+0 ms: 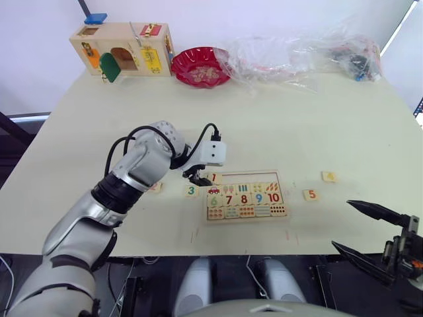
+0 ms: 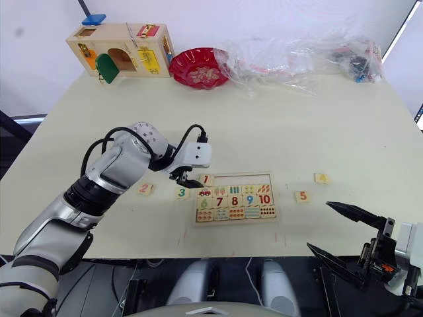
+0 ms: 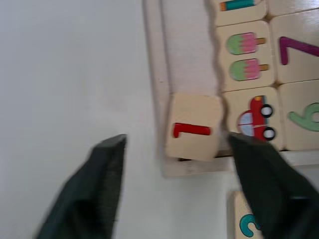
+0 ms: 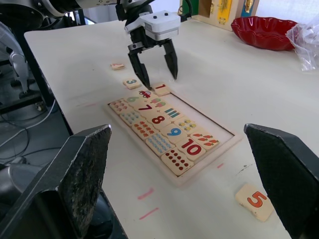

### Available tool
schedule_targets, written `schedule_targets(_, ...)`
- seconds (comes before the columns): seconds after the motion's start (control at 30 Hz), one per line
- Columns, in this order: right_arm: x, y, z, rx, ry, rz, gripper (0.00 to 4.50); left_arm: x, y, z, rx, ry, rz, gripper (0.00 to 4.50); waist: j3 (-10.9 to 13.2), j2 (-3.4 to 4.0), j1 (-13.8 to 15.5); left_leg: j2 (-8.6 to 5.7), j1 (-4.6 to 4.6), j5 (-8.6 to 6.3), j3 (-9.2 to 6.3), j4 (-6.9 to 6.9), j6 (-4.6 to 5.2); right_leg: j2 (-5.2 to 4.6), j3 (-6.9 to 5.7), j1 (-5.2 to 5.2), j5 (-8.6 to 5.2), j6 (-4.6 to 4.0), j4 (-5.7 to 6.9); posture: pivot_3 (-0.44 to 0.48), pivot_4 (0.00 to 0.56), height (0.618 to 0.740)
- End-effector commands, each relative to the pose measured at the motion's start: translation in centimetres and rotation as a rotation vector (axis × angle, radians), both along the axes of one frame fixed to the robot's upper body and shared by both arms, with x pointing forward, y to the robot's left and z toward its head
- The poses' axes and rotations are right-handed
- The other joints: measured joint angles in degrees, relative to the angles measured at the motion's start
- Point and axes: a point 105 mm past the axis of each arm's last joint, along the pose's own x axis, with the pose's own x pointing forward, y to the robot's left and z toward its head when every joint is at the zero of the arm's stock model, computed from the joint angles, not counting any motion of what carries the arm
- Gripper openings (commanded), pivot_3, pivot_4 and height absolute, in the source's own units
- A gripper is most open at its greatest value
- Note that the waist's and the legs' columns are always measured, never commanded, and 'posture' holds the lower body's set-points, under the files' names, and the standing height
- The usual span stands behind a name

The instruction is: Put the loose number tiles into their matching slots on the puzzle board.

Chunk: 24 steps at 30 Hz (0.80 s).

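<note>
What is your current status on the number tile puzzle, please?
Left gripper open over the pale wooden tile with the red 1, which sits askew on the pale-wood puzzle board corner. Right gripper open, idle. Tiles 2, 3, 4, 5 loose.

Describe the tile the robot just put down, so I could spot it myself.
Find the puzzle board near the table's front edge. At its top-left corner, under the open left gripper, sits the 1 tile, red-numbered and tilted over the rim, unlike the flat-seated tiles beside it.

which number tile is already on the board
The 1 tile, sitting at the board's top-left corner under the open left gripper; tiles 2, 3, 4, 5 lie on the table.
</note>
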Motion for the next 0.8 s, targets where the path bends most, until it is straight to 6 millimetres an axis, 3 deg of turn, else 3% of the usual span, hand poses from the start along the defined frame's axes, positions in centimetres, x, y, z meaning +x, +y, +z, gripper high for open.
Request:
schedule_targets(0.03, -0.2, -0.1, 0.6, 0.002, -0.034, 0.007, 4.50, -0.4, -0.3, 0.0, 0.001, 0.007, -0.024, 3.79, 0.0, 0.00, 0.0, 0.00, 0.00, 0.00, 0.00, 0.00, 0.00, 0.00, 0.00, 0.00, 0.00, 0.00, 0.00, 0.000, 0.150, 0.740)
schedule_targets(0.17, -0.2, -0.1, 0.6, 0.001, -0.034, 0.010, 4.50, -0.7, -0.5, 0.7, -0.032, 0.017, -0.036, 3.79, 0.0, 0.00, 0.0, 0.00, -0.01, 0.00, 0.00, 0.00, 0.00, 0.00, -0.01, 0.00, 0.00, 0.00, 0.00, 0.000, 0.150, 0.740)
schedule_targets(0.53, -0.1, -0.2, 0.5, -0.002, -0.044, 0.010, 4.50, -0.8, 1.8, 5.1, -0.181, 0.072, -0.071, 3.79, 0.0, 0.00, -0.1, 0.01, -0.01, 0.00, 0.01, 0.00, 0.00, 0.00, -0.02, -0.01, -0.01, 0.00, 0.00, 0.000, 0.150, 0.740)
schedule_targets(0.73, 0.3, -0.2, 0.5, -0.002, -0.053, 0.014, 4.50, 0.2, 0.9, 4.8, -0.277, 0.044, -0.150, 3.79, 0.0, 0.00, 0.1, -0.01, -0.01, 0.00, 0.01, 0.02, 0.00, -0.04, -0.02, 0.00, 0.00, 0.00, 0.00, 0.000, 0.150, 0.740)
schedule_targets(0.8, 0.4, -0.2, 0.6, -0.003, -0.055, 0.016, 4.50, 0.4, 0.7, 4.5, -0.280, 0.023, -0.193, 3.30, 0.0, -0.02, 0.1, -0.01, -0.03, 0.00, 0.02, 0.02, 0.00, -0.02, -0.03, 0.00, 0.00, -0.01, 0.01, 0.000, 0.150, 0.740)
